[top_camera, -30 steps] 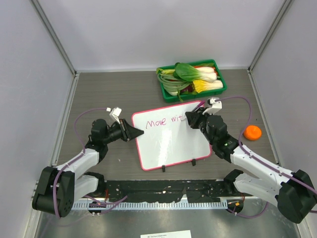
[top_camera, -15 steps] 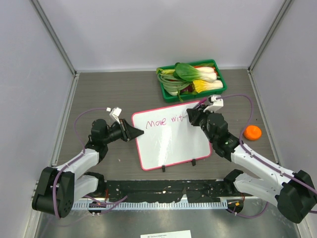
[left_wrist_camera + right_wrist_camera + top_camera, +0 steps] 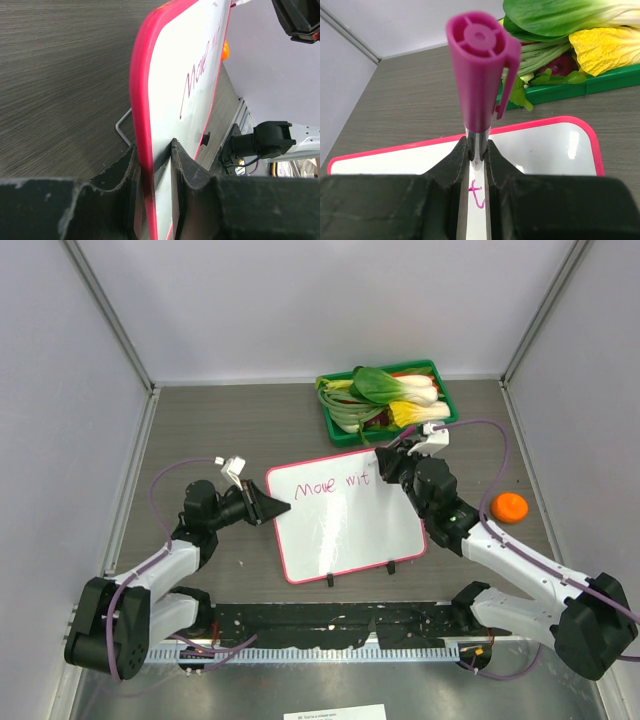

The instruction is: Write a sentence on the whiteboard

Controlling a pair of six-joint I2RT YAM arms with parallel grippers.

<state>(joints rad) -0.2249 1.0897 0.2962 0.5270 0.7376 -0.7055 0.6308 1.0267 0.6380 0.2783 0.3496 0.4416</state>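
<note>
The whiteboard [image 3: 345, 530] is seen resting mid-table [image 3: 220, 430], between the two arms and just on the near side of a green tray [image 3: 452, 418] in which leafy vegetables [image 3: 385, 385] are piled; its two black feet [image 3: 330, 580] are at its near edge. Its left edge is pinched by the left gripper [image 3: 274, 508]: in the left wrist view the fingers [image 3: 187, 170] are seen pressed against the pink frame [image 3: 142, 100] from both sides. A magenta marker [image 3: 480, 65] is clamped upright by the right gripper [image 3: 476, 150], which is held over the board's far right corner, close to the tray. The marker's capped rear end is turned toward the wrist camera, and its pale tip sticks out past the fingers, but contact with the board cannot be told. "Move wit" is written in pink along the board's far edge, and the last letter is seen just below the right gripper. An orange object [image 3: 510, 507] lies on the table to the right of the board, apart from it.
</note>
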